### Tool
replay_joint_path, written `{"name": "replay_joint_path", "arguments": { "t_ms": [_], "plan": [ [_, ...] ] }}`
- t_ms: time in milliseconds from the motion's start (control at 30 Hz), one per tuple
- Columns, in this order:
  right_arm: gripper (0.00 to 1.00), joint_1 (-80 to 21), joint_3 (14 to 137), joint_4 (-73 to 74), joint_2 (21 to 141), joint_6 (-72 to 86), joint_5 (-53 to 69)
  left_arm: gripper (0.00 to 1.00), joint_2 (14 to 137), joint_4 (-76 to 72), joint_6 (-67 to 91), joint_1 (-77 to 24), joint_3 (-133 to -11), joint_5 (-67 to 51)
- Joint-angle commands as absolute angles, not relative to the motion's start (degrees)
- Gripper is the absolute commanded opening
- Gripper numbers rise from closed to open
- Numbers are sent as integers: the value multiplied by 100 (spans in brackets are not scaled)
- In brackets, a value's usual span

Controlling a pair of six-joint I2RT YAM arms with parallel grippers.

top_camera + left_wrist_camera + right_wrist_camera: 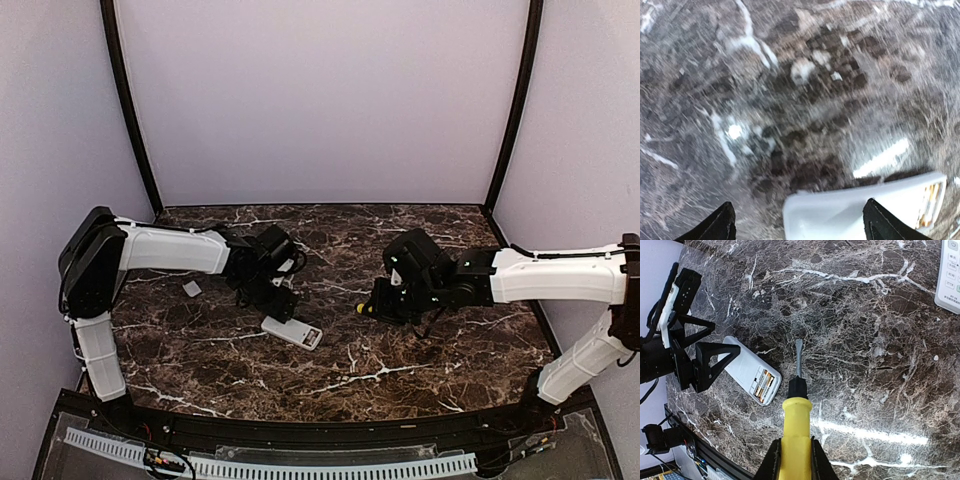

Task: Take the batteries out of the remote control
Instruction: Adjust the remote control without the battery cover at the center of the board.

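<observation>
Left wrist view: your left end effector (801, 222) is hanging released, its dark fingers (722, 225) spreading wide, one over the white remote control (840, 215) and the other off its end. The picture is blurring, so you cannot tell whether they are touching it.
Right wrist view: your right end effector (796, 462) is grasping the screwdriver (796, 420), clenching its yellow handle with the shaft pointing away from the wrist.
Screwdriver tip: it is sitting just beside the remote control's open end, apart from it. You cannot tell whether it is touching the desk (865, 365).
Batteries: the batteries (765, 385) are lying side by side inside the uncovered compartment, at the end of the remote control away from your left fingers.
Remote control: it is lying flat, back up, on the desk between your two arms, nearer the left one.
Further out: a small white cover (191, 288) is lying beside your left arm, well apart from the remote control. A second remote (951, 275), buttons up, is showing at the edge of the right wrist view.
</observation>
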State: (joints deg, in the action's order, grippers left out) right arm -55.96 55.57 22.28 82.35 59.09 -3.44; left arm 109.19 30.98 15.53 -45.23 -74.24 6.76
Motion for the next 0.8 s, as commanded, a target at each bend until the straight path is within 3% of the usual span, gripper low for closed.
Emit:
{"name": "replay_joint_path", "arguments": {
  "t_ms": [0,333,767],
  "plan": [
    [0,-5559,5673,2076,8304,5932,-311,87,10656,3492,1648,-4608,-7000,287],
    [0,-5563,5730,2082,8374,5941,-281,87,10315,3338,1762,-4658,-6743,351],
    [0,-5564,5850,2062,8446,5863,-305,89,10739,3224,1808,-4328,-7474,668]
  ]
}}
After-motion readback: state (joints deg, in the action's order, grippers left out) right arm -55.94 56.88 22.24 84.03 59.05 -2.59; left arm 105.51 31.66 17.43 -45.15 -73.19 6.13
